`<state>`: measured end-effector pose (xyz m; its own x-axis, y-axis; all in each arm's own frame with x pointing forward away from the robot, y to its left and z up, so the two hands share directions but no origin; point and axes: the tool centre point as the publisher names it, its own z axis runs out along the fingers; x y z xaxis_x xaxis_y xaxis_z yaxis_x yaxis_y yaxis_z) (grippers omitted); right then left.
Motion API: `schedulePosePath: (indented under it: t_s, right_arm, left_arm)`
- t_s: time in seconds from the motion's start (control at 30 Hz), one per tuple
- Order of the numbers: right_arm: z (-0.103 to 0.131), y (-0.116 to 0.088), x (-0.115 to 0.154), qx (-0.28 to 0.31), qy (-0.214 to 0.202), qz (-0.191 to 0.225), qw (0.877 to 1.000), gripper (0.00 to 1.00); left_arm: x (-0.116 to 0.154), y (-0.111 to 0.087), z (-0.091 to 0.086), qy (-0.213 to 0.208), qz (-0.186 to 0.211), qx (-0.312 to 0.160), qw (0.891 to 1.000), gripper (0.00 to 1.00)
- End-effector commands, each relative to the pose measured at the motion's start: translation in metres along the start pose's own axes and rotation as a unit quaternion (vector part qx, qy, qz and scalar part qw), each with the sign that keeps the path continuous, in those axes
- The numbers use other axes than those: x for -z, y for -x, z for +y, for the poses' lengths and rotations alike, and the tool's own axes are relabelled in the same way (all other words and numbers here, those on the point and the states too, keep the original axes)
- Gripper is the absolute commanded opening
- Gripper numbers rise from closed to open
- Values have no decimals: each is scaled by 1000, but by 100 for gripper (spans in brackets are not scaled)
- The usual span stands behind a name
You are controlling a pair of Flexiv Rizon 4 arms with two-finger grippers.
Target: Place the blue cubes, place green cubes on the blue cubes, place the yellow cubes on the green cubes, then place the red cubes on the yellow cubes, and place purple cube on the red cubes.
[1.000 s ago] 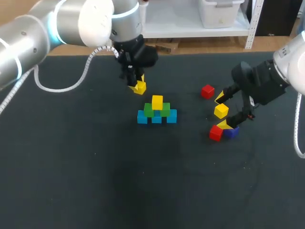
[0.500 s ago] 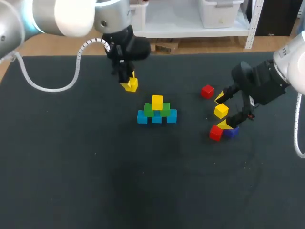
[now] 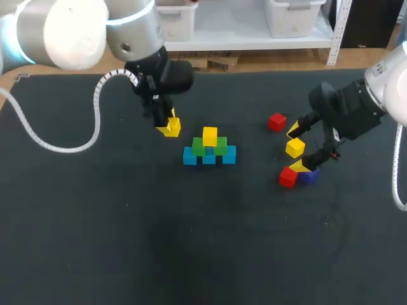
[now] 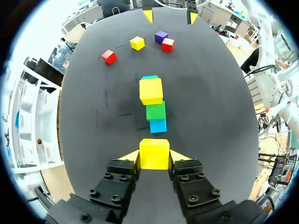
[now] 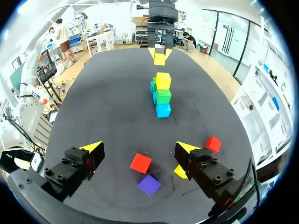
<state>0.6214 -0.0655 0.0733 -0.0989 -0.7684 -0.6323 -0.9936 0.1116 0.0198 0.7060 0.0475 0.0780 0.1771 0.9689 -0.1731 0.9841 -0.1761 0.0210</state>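
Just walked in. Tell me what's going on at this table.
A cube pyramid is partly built. The left end effector is shut on a yellow cube beside the stack: blue cubes at the bottom, green cubes on them, a top yellow cube. The right end effector is open over the loose cubes: two red cubes, a loose yellow cube and a purple cube.

The table (image 3: 95,254) is covered with a dark, matte black cloth (image 3: 210,267) that reaches all its visible edges. Faint pale curved scuffs (image 3: 331,222) mark the cloth on its right part. The left wrist view shows thin darker lines (image 4: 114,114) on it.
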Motion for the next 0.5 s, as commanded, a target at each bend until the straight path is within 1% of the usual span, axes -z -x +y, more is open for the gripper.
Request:
schedulePosePath:
  t_s: [0.03,0.27,0.5]
  right_arm:
    - [-1,-1,-1,1,1,-2,1000,100]
    - [-1,-1,-1,1,1,-2,1000,100]
    - [-1,-1,-1,1,1,-2,1000,100]
  left_arm:
    - [0,1,-8,47,1,4,999,0]
    - [-2,10,-9,40,7,17,999,0]
    - [-2,19,-7,35,10,12,999,0]
